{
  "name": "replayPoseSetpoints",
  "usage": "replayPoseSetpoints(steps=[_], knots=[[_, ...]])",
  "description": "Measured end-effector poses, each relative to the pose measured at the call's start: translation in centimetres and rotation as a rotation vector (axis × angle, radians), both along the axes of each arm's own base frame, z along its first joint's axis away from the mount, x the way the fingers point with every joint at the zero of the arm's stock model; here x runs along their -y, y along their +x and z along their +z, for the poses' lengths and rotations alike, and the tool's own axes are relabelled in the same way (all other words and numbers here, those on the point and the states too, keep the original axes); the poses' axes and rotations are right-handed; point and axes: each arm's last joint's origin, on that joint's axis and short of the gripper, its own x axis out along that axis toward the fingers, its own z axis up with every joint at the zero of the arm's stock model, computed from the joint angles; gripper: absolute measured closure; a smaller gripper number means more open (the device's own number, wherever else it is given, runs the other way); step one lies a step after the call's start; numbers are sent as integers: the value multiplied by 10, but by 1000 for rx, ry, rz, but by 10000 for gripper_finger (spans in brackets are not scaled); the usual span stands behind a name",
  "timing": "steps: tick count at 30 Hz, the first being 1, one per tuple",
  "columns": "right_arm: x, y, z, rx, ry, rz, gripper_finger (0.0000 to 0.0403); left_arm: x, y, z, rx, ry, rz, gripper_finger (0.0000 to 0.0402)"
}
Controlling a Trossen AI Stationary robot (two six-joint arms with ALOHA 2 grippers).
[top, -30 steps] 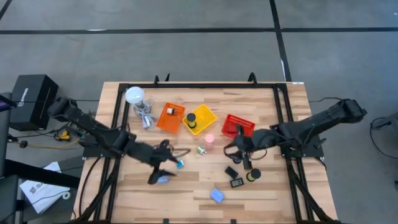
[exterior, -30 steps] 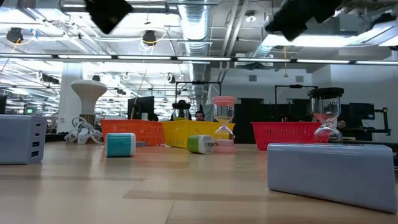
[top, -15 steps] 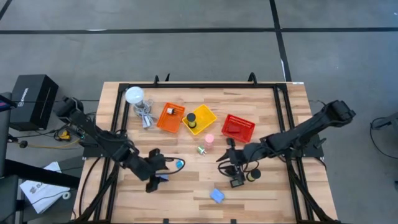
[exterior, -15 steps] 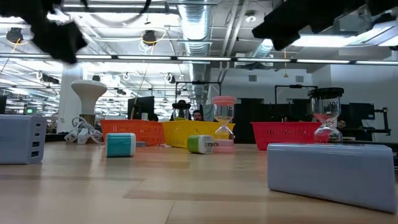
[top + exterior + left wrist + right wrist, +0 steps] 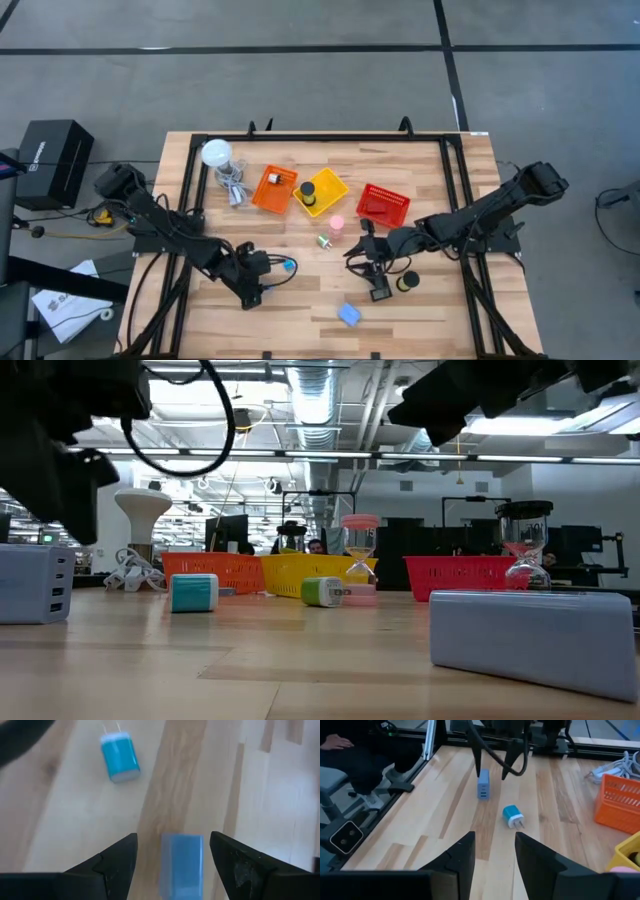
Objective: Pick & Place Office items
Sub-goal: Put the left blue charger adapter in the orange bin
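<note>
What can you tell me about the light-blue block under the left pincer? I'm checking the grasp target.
The light-blue block is a smooth, plastic-looking rectangular charger with ports on one end, seen in the right wrist view. It stands on the wooden table, centred between the open fingers of the left pincer, which straddle it without visibly touching. A smaller teal plug adapter lies nearby, apart from it.

Grey floor point(image 5: 320, 80) with dark seams surrounds the wooden table point(image 5: 440, 310). Ducts point(image 5: 320, 405) and strip lights point(image 5: 200, 452) hang overhead.
</note>
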Motion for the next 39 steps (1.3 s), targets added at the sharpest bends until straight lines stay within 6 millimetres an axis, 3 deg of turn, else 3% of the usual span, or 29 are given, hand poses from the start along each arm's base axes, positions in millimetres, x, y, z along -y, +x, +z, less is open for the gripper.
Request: replayPoseSetpoints(steps=[24, 39], knots=[[2, 0, -1, -10, -4, -8, 273, 7, 2, -30, -138, 31, -19, 174], [1, -2, -5, -49, -19, 1, 273, -1, 5, -18, -101, -15, 43, 278]])
